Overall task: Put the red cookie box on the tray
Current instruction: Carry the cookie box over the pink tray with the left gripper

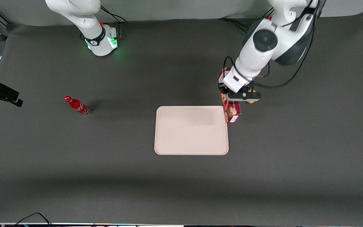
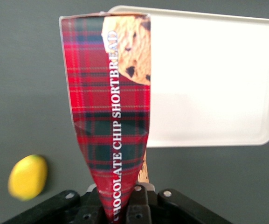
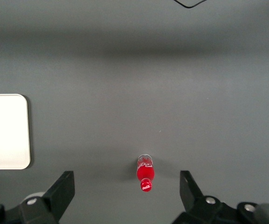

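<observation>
My left gripper [image 1: 236, 94] is shut on the red cookie box [image 1: 232, 110], a long red plaid box with cookie prints. It holds the box lifted above the table, one end hanging down beside the tray's corner on the working arm's side. In the left wrist view the box [image 2: 111, 116] runs out from between the fingers [image 2: 146, 205], its end overlapping the tray's edge. The pale pinkish-beige tray [image 1: 191, 130] lies flat in the middle of the table and also shows in the left wrist view [image 2: 209, 84]. It has nothing on it.
A small red soda bottle [image 1: 77, 106] stands toward the parked arm's end of the table, also in the right wrist view [image 3: 145, 173]. A yellow lemon-like object [image 2: 28, 176] lies on the table beside the gripper, partly hidden in the front view [image 1: 250, 101].
</observation>
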Action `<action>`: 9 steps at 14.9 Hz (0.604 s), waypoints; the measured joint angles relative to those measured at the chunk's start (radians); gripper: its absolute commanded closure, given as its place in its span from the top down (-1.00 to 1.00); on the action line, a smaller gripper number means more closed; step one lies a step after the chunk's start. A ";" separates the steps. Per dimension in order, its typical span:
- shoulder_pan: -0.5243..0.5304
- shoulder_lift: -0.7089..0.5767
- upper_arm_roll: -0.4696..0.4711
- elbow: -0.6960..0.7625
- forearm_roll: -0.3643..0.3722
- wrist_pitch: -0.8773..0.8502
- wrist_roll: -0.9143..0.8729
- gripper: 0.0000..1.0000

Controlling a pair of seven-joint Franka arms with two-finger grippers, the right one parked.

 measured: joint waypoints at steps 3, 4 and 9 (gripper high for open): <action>0.000 0.165 0.003 0.032 0.119 0.072 -0.080 -1.00; 0.000 0.215 0.004 0.063 0.171 0.074 -0.122 -1.00; -0.014 0.368 0.001 0.193 0.316 0.073 -0.207 -1.00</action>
